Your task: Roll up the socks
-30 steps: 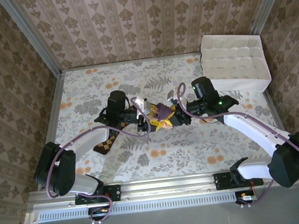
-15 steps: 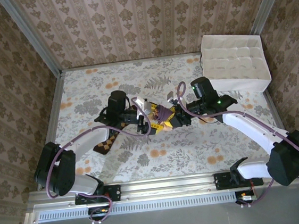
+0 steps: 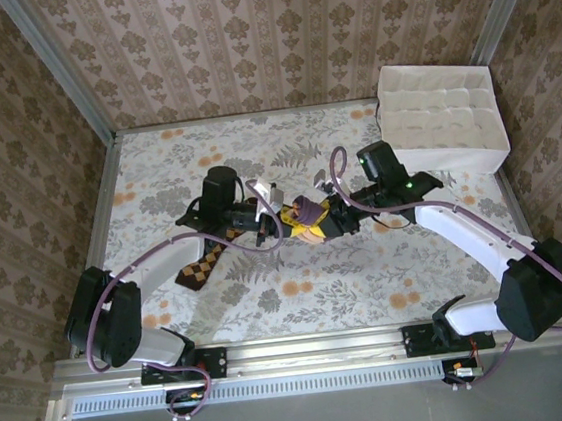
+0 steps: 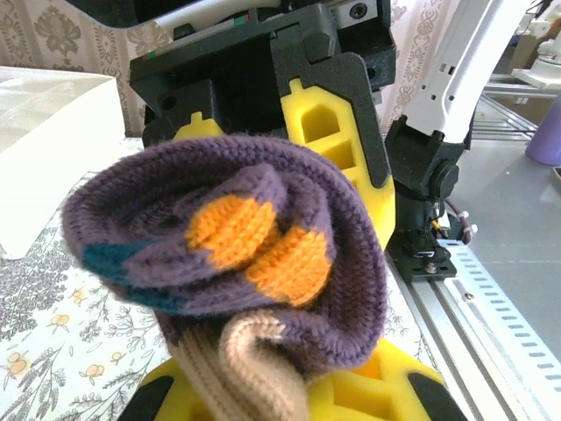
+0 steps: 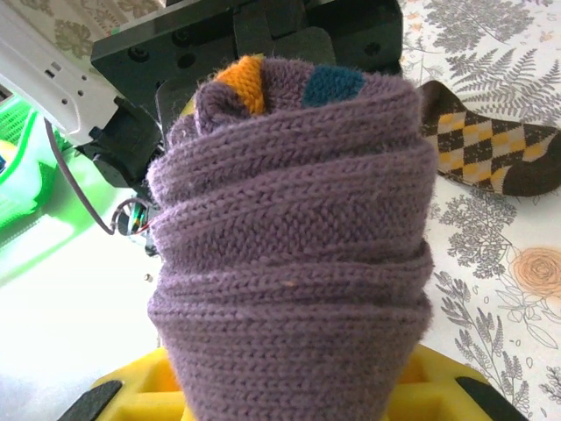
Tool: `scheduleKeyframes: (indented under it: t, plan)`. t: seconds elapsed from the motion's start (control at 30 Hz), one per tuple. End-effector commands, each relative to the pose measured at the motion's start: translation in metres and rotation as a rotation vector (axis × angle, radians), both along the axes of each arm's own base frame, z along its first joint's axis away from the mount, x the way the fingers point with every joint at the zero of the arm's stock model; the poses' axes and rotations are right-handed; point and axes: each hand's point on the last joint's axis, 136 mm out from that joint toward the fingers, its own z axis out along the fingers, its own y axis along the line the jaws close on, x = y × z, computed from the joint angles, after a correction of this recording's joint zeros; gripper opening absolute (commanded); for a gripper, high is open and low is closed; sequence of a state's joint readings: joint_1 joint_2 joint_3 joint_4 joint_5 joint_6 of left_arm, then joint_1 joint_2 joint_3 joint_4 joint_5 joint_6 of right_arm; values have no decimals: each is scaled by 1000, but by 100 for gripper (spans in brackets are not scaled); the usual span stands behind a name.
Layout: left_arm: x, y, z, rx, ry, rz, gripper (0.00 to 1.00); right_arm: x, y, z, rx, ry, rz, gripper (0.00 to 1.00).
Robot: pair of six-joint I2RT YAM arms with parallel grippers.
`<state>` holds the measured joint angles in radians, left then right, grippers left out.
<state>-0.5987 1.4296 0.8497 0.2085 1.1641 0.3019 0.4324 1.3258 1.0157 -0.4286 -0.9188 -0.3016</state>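
Purple sock (image 3: 306,211) is sitting rolled into a fat ball, lifted at mid-table betw. both grippers. L gripper (image 3: 275,219) is pressing together on the roll's tan inner strip; in left wrist view that strip is running down betw. its yellow pads (image 4: 166,390). R gripper (image 3: 328,218) is pinching the ball's base from the opp. side, and in right wrist view the purple wraps are stacking up above its yellow fingers (image 5: 131,386), w/ orange + teal patches showing at the top.

Brown diamond sock (image 3: 202,264) is lying flat on the table (image 3: 368,272), left of centre, partly under the L forearm, well apart from the ball.

White divided box (image 3: 442,118) is sitting in the far-right corner, near the R wrist but not touching. Open cloth is showing toward the far edge and along the near rail (image 3: 305,347). Walls are closing in the left, far and right sides.
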Motion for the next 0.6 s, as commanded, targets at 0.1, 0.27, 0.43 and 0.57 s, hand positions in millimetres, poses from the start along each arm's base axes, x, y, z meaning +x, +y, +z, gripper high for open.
scheduleKeyframes:
  t: [0.1,0.27,0.43,0.57]
  plan:
    - [35,8,2,33,-43,183,0,32,-20,18,-12,28,-150,51]
    - [64,21,-9,100,-86,361,0,62,-50,29,-40,20,-295,61]
    - [75,27,-26,191,-97,408,0,153,-148,-1,-391,-28,-889,70]
    - [77,25,-32,205,-88,399,0,203,-224,-24,-650,74,-1211,69]
